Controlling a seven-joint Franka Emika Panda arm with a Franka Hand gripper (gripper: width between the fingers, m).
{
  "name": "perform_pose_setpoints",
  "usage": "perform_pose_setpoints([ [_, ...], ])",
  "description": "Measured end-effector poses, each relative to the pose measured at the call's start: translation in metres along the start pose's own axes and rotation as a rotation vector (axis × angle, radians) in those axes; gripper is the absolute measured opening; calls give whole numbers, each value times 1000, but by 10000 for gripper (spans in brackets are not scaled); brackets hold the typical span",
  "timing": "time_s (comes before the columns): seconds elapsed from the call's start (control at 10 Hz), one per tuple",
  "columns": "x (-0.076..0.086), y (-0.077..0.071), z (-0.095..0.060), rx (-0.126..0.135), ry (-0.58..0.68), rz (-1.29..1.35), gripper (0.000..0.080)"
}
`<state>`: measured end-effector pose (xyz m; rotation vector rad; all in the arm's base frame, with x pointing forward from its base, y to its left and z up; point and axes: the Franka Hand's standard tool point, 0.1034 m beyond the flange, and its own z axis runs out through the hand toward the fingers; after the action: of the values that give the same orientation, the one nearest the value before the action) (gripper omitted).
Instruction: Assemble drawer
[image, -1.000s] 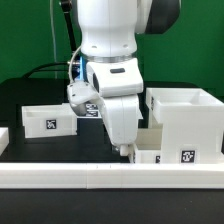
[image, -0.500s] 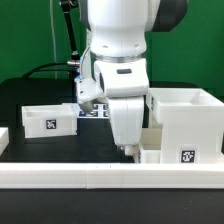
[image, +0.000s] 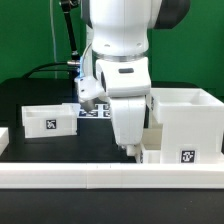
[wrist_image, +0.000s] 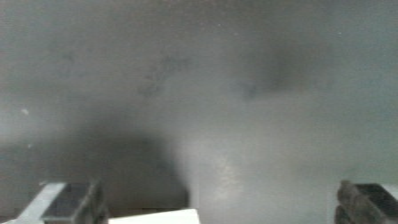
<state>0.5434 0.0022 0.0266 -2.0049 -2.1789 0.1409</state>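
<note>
Exterior view: black table top (image: 60, 150) spans the mid-frame. A long low white rail (image: 60, 178) runs the full width at 6 o'clock, on the near edge. The marker board (image: 98, 114) lies flat just 9 o'clock of centre, mostly hidden, a few tags showing. Green backdrop (image: 25, 40) at 10 o'clock, black cables (image: 68, 30) at 11. Wrist view: blurred grey, unreadable.

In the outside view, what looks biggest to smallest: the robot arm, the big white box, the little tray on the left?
1. robot arm, though it may be nearer the camera
2. big white box
3. little tray
</note>
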Motion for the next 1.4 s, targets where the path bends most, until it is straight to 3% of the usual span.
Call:
perform_pose_setpoints([
  [0.2, 1, 1, -2, 34, 2, -41, 648],
  [0.4, -2, 1, -1, 45, 7, -48, 648],
  [0.5, 1, 1, 1, 51, 8, -48, 648],
  [0.7, 10, -1, 1, 94, -10, -40, 648],
  [0.9, 17, -2, -3, 111, -18, 0, 648],
  [1.4, 14, -3, -5, 106, -20, 20, 648],
])
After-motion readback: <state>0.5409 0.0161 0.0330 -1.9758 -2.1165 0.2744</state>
